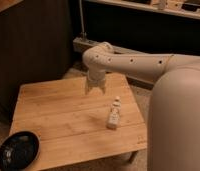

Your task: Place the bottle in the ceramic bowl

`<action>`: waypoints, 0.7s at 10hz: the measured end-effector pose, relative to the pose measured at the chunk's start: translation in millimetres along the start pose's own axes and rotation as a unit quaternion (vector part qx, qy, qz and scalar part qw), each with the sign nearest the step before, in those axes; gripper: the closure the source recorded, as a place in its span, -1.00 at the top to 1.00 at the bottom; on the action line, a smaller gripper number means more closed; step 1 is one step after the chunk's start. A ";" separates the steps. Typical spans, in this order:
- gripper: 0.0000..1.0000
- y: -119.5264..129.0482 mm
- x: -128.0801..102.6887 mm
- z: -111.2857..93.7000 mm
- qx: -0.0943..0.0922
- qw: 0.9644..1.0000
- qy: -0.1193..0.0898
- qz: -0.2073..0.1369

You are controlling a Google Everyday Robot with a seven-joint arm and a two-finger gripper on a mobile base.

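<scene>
A small pale bottle (113, 114) stands upright near the right edge of the wooden table (58, 115). The glossy black ceramic bowl (18, 150) sits at the table's front left corner, far from the bottle. My gripper (94, 90) hangs above the table's back right part, pointing down, up and to the left of the bottle and apart from it. Its fingers stand open with nothing between them. The big pale arm (143, 62) reaches in from the right.
The robot's bulky body (178, 120) fills the right side and hides the table's right surroundings. A dark wall or cabinet stands behind the table, with a pale ledge (83, 45) at the back. Floor shows beyond the table's front edge.
</scene>
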 end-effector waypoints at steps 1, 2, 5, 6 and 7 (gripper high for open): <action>0.30 -23.4 -21.6 22.5 0.005 1.000 -0.004 -0.007; 0.30 -30.9 -28.1 36.4 0.006 1.000 -0.004 -0.009; 0.30 -78.2 -53.5 99.5 0.023 1.000 0.005 -0.005; 0.30 -92.4 -60.0 110.6 0.028 1.000 0.006 0.000; 0.30 -113.4 -62.6 120.0 0.034 0.999 0.010 0.010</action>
